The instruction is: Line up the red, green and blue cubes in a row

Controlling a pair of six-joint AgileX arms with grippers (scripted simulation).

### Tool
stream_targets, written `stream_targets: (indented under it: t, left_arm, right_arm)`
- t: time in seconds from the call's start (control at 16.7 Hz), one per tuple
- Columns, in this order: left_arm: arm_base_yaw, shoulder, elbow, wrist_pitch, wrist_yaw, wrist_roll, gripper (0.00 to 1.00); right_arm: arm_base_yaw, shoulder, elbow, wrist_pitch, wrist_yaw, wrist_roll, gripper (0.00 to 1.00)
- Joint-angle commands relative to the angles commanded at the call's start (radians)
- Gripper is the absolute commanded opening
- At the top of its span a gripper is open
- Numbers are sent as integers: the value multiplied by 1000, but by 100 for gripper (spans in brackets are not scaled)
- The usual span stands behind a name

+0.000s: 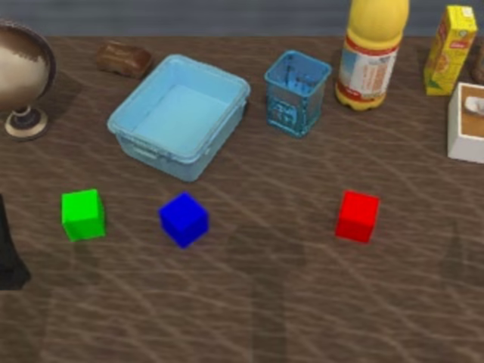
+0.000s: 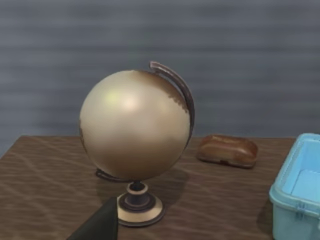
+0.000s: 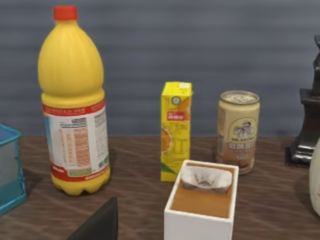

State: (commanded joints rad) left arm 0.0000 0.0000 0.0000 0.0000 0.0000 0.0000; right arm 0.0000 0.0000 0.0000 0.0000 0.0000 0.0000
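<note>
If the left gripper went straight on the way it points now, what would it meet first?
Most likely the globe, which sits dead ahead in the left wrist view, its base nearest; depth is hard to judge.

Printed labels on bottle point(image 3: 75, 140), carton point(image 3: 175, 131), can point(image 3: 237, 131), none legible

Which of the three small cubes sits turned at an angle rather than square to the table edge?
The deep blue cube, between the bright green cube and bright red cube.
</note>
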Motion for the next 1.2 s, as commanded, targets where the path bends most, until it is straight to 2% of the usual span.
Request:
stream_targets:
  t: [0.24, 0.48, 0.72, 1.2]
  left_arm:
    - [0, 0, 0, 0, 0, 0, 100]
    - [0, 0, 0, 0, 0, 0, 100]
    - [0, 0, 0, 0, 0, 0, 100]
    - [0, 0, 0, 0, 0, 0, 100]
  right_arm:
    - [7, 31, 30, -16, 2, -14, 100]
    - [53, 220, 203, -121, 4, -94, 100]
    - [131, 565, 473, -312, 2, -227, 100]
    - [319, 1432, 1100, -795, -7, -546, 100]
